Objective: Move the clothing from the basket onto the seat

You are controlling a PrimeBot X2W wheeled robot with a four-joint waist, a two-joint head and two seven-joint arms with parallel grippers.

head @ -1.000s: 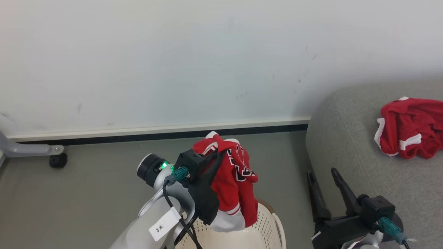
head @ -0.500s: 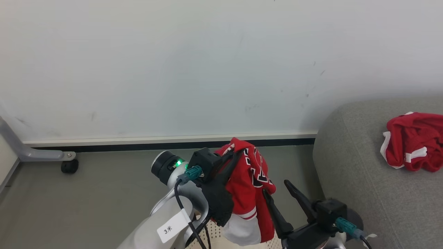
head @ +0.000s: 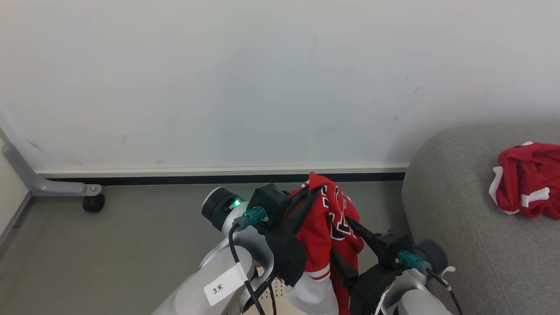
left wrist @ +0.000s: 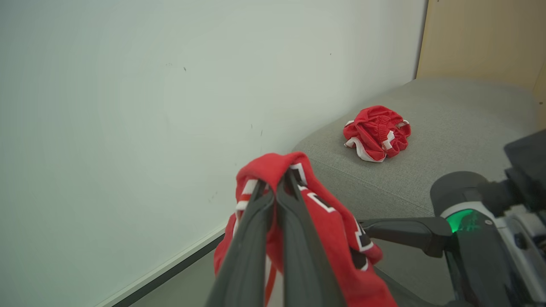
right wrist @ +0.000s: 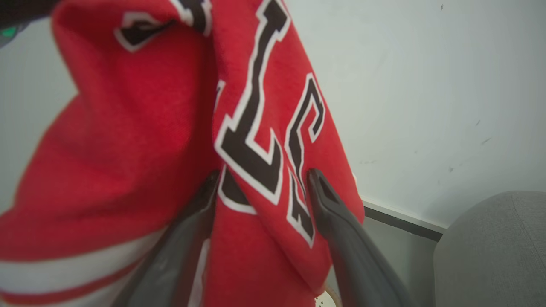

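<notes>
Presently the lettered garment is held aloft in the closed left gripper, short of the seat, while a fold is straddled by the parted right gripper, seemingly for a handover.

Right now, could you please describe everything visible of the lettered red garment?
The lettered garment is red cloth with white stripes lower down and dark block lettering edged in white. It hangs crumpled in mid-air, its top fold pinched in the shut jaws of the left gripper. The open jaws of the right gripper straddle a hanging fold.
</notes>
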